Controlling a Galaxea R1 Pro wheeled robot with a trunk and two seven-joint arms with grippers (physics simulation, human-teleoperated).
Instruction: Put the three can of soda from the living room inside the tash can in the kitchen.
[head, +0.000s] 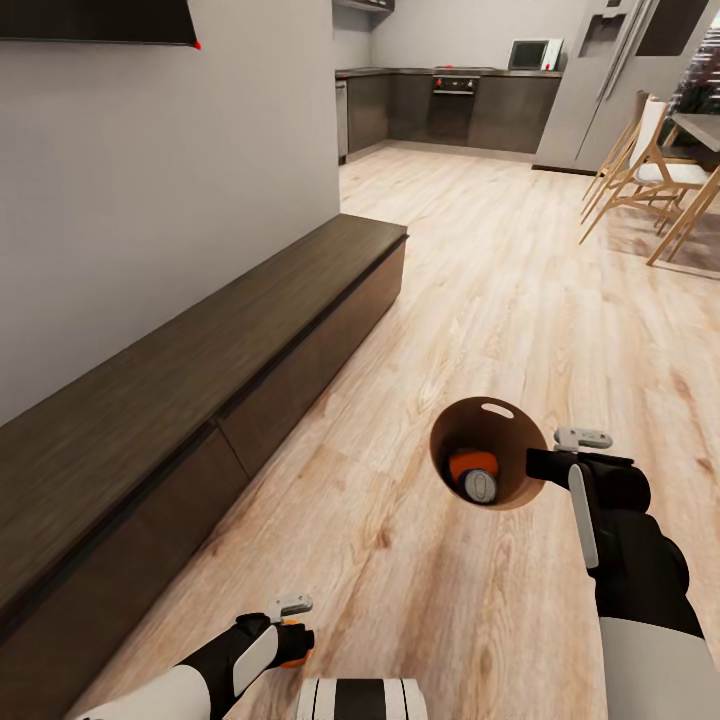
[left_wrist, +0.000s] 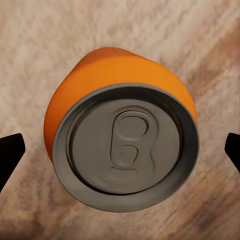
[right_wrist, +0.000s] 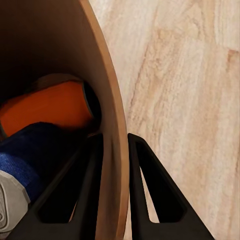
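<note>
last orange can between the left gripper's open jaws, bin in the right, kitchen straight ahead

the third orange can (left_wrist: 122, 145) sits between the left gripper (head: 293, 628) jaws, top facing the wrist camera, fingertips at either side (there are gaps, so they're not clamped yet). the trash can (head: 520, 470) hangs forward and to the right of it, mouth open toward the head camera, an orange can (head: 470, 465) and a blue can (right_wrist: 22, 162) already inside. right gripper (head: 545, 463) is pinched on its rim wall. the bench (head: 200, 370) runs along the left, kitchen cabinets (head: 445, 105) well ahead.
</note>
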